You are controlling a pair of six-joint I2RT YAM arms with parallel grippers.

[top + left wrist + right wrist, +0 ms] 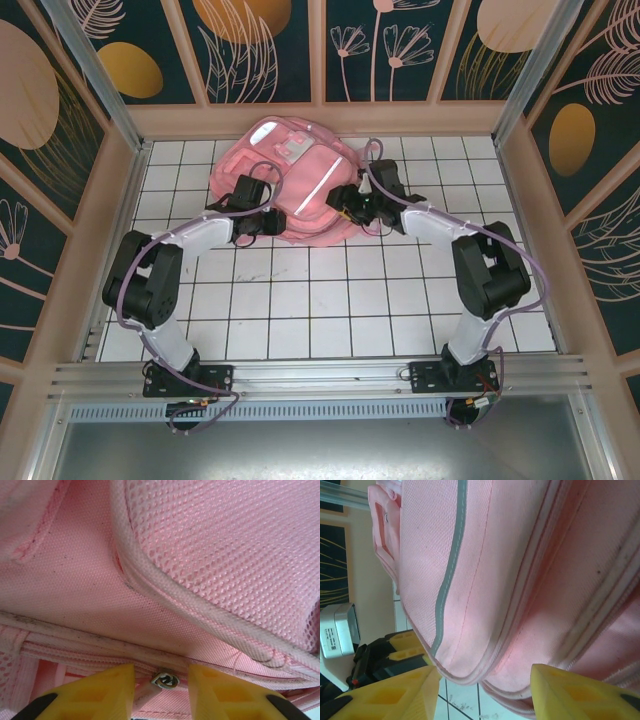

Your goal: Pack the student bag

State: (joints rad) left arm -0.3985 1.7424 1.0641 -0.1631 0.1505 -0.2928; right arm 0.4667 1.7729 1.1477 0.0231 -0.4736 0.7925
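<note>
Jaws: left gripper [161, 677] apart, zip pull [165, 681] between, not pinched; pull may slip out. Right gripper [484, 671] wide around student bag [520, 580]; hold unclear.

The student bag [300, 170], a large soft pink backpack with a pale stripe and mesh panels, is laid flat on the tiled worktop [330, 300], toward its far middle.

White tiled tabletop [330, 300] with dark lines, dark blue walls [265, 50] with painted flowers and orange blobs, silver rail [320, 372] along the near edge, white part of the left robot arm
</note>
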